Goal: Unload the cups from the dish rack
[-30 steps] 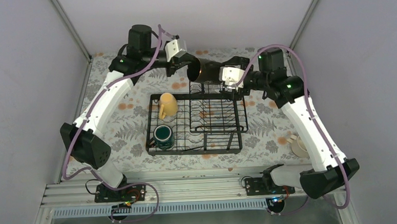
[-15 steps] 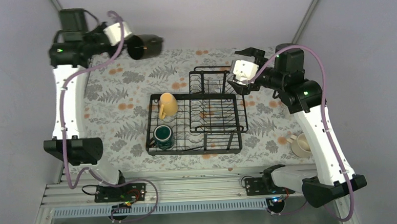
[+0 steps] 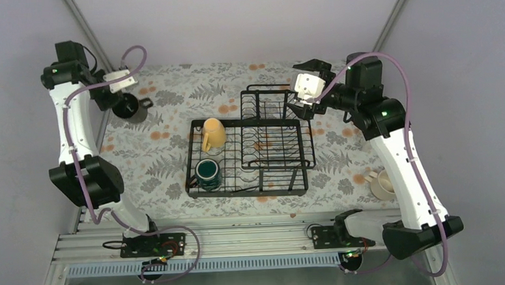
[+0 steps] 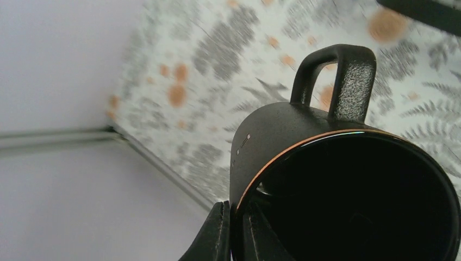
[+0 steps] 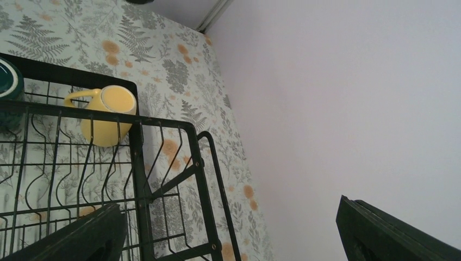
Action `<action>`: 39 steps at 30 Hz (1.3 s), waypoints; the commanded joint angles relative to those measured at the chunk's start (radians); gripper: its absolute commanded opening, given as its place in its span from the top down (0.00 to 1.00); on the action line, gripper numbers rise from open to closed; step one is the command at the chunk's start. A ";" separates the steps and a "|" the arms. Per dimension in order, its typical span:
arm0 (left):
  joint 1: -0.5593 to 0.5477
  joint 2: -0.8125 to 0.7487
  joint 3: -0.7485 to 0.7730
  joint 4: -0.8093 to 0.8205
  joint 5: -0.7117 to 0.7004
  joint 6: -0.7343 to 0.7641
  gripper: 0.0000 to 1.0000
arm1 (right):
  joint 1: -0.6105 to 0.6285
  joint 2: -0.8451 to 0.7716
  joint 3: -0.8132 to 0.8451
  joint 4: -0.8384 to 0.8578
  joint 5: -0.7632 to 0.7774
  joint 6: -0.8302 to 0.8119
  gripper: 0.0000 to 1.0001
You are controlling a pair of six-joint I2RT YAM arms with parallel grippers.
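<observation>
The black wire dish rack (image 3: 252, 182) stands mid-table. A pale yellow mug (image 3: 213, 133) and a dark teal-green mug (image 3: 208, 173) are in its left part. My left gripper (image 3: 116, 99) is shut on the rim of the black mug (image 3: 126, 108) at the table's far left, high over the cloth. In the left wrist view one finger (image 4: 220, 234) is outside the black mug's (image 4: 282, 130) wall and one inside. My right gripper (image 3: 301, 91) is open and empty above the rack's raised basket (image 3: 265, 102). A cream-white mug (image 3: 382, 184) stands on the table at right. The tall white mug is out of view.
The table has a fern-and-flower cloth and is closed in by pale walls on three sides. The right wrist view shows the rack's corner (image 5: 138, 163), the yellow mug (image 5: 106, 114) and the teal mug's edge (image 5: 6, 81) below the open fingers.
My left arm has swung the black mug from above the raised basket to the far left and lowered it. My right gripper has drawn back slightly from the mug and stays open.
</observation>
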 commanded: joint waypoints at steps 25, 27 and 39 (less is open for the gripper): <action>-0.065 0.266 -0.102 0.218 -0.126 -0.162 0.98 | 0.115 0.130 0.220 -0.217 -0.063 0.028 0.00; -0.067 0.287 -0.093 0.211 -0.139 -0.165 0.98 | 0.138 0.143 0.235 -0.219 -0.043 0.027 0.00; -0.064 0.382 -0.037 0.180 -0.211 -0.175 0.98 | 0.151 0.129 0.222 -0.196 0.004 0.026 0.00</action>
